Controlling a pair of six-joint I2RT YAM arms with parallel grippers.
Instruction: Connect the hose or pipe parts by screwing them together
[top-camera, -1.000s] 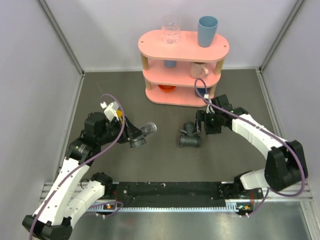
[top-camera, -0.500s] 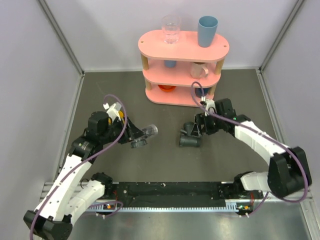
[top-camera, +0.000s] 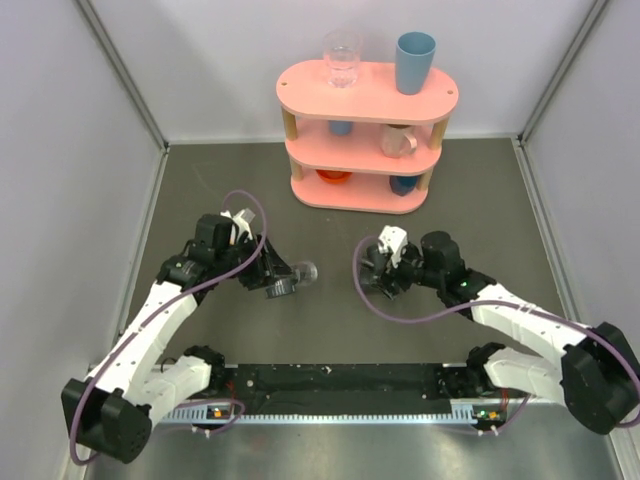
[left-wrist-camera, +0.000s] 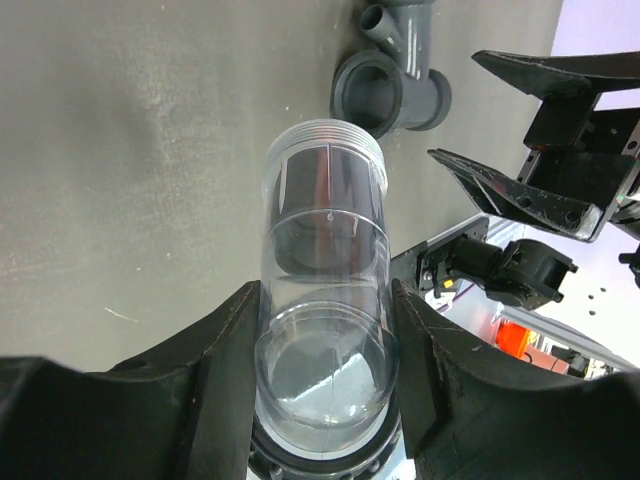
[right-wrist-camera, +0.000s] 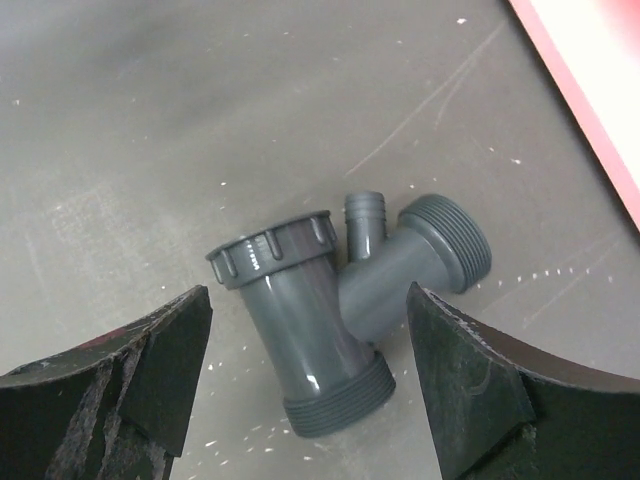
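My left gripper (top-camera: 274, 278) is shut on the translucent smoky-grey tube (top-camera: 300, 271), one of the pipe parts. In the left wrist view the tube (left-wrist-camera: 325, 230) sticks out past the fingers (left-wrist-camera: 232, 345), its threaded end pointing at the dark grey T-shaped fitting (left-wrist-camera: 395, 85) a short way off on the table. My right gripper (top-camera: 383, 270) hangs open over that fitting. In the right wrist view the fitting (right-wrist-camera: 320, 320) lies flat between the spread fingers (right-wrist-camera: 170, 350), touching neither. From above the gripper hides most of it.
A pink three-tier shelf (top-camera: 300, 92) stands at the back of the dark table. It carries a clear glass (top-camera: 341, 58), a blue cup (top-camera: 414, 62), a mug (top-camera: 398, 140) and an orange bowl (top-camera: 333, 177). Grey walls close in both sides.
My right arm has swung sideways, bringing its open gripper over the fitting. My left gripper has carried the tube lower.
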